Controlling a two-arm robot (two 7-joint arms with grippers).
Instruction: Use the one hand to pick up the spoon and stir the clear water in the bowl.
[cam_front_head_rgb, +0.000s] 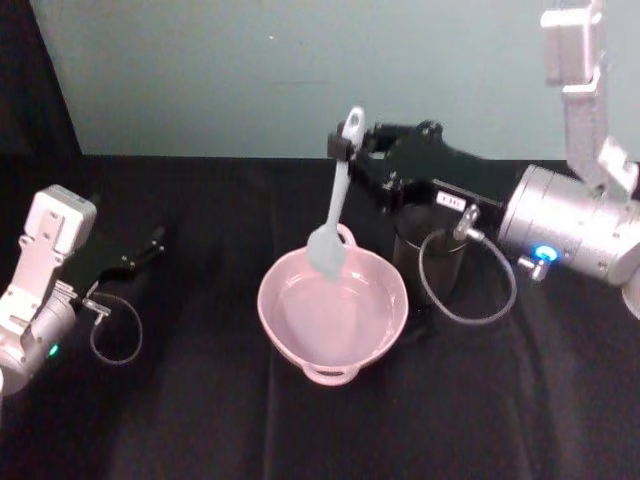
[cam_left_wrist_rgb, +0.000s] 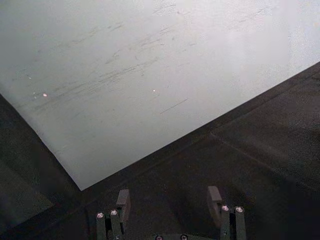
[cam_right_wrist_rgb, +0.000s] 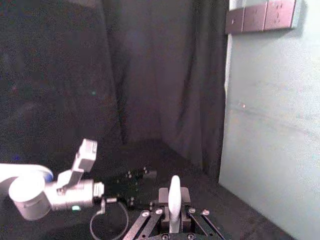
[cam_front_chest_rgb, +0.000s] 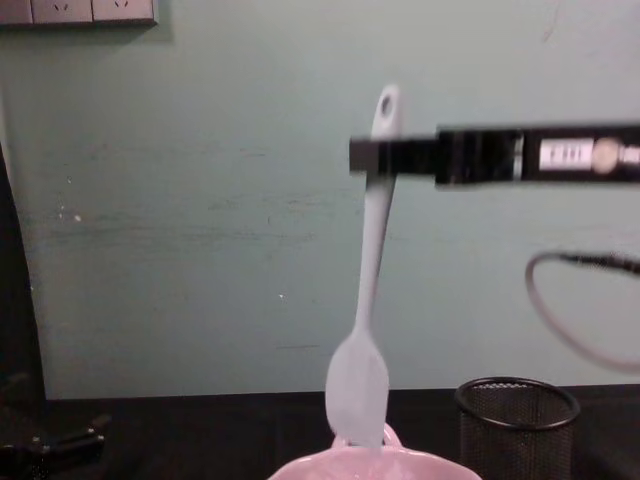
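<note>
My right gripper (cam_front_head_rgb: 343, 150) is shut on the upper handle of the white spoon (cam_front_head_rgb: 333, 215), just below its oval hole. The spoon (cam_front_chest_rgb: 368, 310) hangs nearly upright, its flat head just over the far rim of the pink bowl (cam_front_head_rgb: 290, 345), by the small loop handle. Clear water lies in the bowl (cam_front_chest_rgb: 300, 470). From the side, the right gripper (cam_front_chest_rgb: 368, 156) reaches in level from the right. In the right wrist view the spoon handle (cam_right_wrist_rgb: 173, 200) stands up between the fingers. My left gripper (cam_front_head_rgb: 155, 240) rests open on the black cloth at far left, nothing between its fingers (cam_left_wrist_rgb: 123, 201).
A black wire-mesh cup (cam_front_chest_rgb: 517, 425) stands just right of the bowl, under my right arm (cam_front_head_rgb: 570, 225). A pale green wall (cam_front_head_rgb: 300, 70) closes the back of the table. Black cloth (cam_front_head_rgb: 200, 430) covers the table.
</note>
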